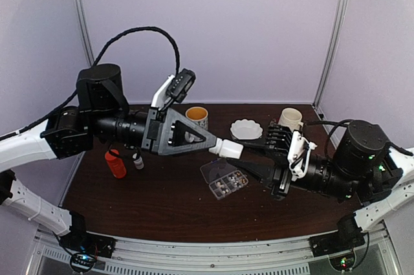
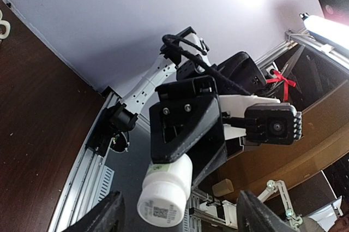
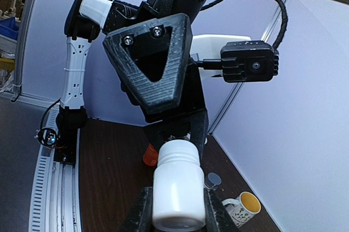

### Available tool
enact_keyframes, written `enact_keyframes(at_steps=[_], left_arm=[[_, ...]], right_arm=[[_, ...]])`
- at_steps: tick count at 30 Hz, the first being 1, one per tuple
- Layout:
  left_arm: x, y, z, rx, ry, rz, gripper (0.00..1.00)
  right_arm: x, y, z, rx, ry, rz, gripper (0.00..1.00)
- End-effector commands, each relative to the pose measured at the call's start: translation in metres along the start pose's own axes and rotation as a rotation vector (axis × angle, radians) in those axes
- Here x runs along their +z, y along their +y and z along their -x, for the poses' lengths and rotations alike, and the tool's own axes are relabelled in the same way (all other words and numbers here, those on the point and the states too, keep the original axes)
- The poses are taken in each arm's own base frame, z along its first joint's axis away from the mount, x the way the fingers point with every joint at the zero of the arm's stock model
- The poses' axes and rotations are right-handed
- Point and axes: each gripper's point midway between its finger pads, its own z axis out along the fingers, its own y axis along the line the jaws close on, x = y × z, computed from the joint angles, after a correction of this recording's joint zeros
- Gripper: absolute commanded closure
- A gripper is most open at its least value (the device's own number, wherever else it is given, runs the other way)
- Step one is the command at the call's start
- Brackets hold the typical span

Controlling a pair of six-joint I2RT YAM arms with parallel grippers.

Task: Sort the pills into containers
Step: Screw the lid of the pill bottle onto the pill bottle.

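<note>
My left claw [image 2: 182, 213] comes in from the left of the top view. It is released, its fingers spread wide to either side of the bottle [image 3: 177, 188] and touching neither side of it. In the middle of that view the bottle hangs in the air. My right claw [image 3: 178, 213], reaching in from the right, is clenched on it and carries it alone.

The pills [image 1: 221, 188] lie in the compartments of the box [image 1: 244, 180], lid open, at lower centre of the top view, just below the bottle in the frame.

The first risk, as I judge it, is closing my left claw off centre. In its own view the bottle sits nearer the left finger, so that finger would strike first and could twist the bottle out of my right claw. A dropped bottle could land on the box and scatter pills over the table [image 1: 162, 204].

My two claws are also nose to nose, so any push forward could knock them together. I cannot tell whether the bottle is capped. If it is not, tilting it could spill what it holds.
</note>
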Motion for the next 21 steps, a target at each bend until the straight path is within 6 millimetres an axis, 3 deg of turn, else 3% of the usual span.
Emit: enact_keyframes(at_steps=[1,5,7,8,17,21], left_arm=[[0.002,-0.003,0.004,0.006,-0.002,-0.028,0.29],[0.003,-0.005,0.004,0.008,0.001,-0.035,0.46],[0.004,-0.004,0.005,0.009,0.001,-0.037,0.63],[0.004,-0.005,0.004,0.009,0.003,-0.041,0.67],[0.004,-0.007,0.004,0.048,0.009,-0.043,0.99],[0.002,-0.012,0.007,0.115,-0.002,-0.057,1.0]], right_arm=[[-0.001,-0.006,0.014,0.008,-0.03,-0.019,1.0],[-0.001,-0.005,0.01,0.008,-0.023,-0.021,1.0],[-0.002,-0.006,0.01,0.01,-0.024,-0.023,1.0],[-0.001,-0.005,0.009,0.01,-0.023,-0.022,1.0],[-0.002,-0.008,0.011,0.053,-0.029,-0.027,1.0],[0.0,-0.016,0.016,0.178,-0.034,-0.041,1.0]])
